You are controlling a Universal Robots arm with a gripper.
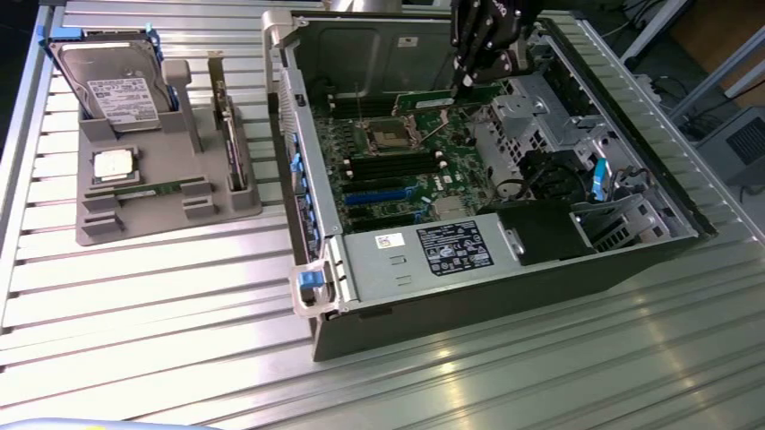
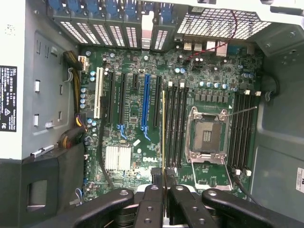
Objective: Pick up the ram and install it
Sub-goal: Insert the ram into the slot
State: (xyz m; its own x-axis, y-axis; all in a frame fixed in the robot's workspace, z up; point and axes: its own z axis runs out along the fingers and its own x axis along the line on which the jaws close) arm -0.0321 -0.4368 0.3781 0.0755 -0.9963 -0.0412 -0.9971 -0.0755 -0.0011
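In the wrist view the hand [image 2: 164,179] gripped the thin green ram stick [image 2: 164,128] edge-on inside the open grey computer case [image 2: 279,147].

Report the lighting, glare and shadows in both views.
Exterior view: overhead light leaves bright glare streaks on the slatted metal table; the near wall of the computer case sits in shadow. Wrist view: the motherboard is evenly lit, the vent grille is washed out white, and the pincer, shut on the ram, is a dark mass.
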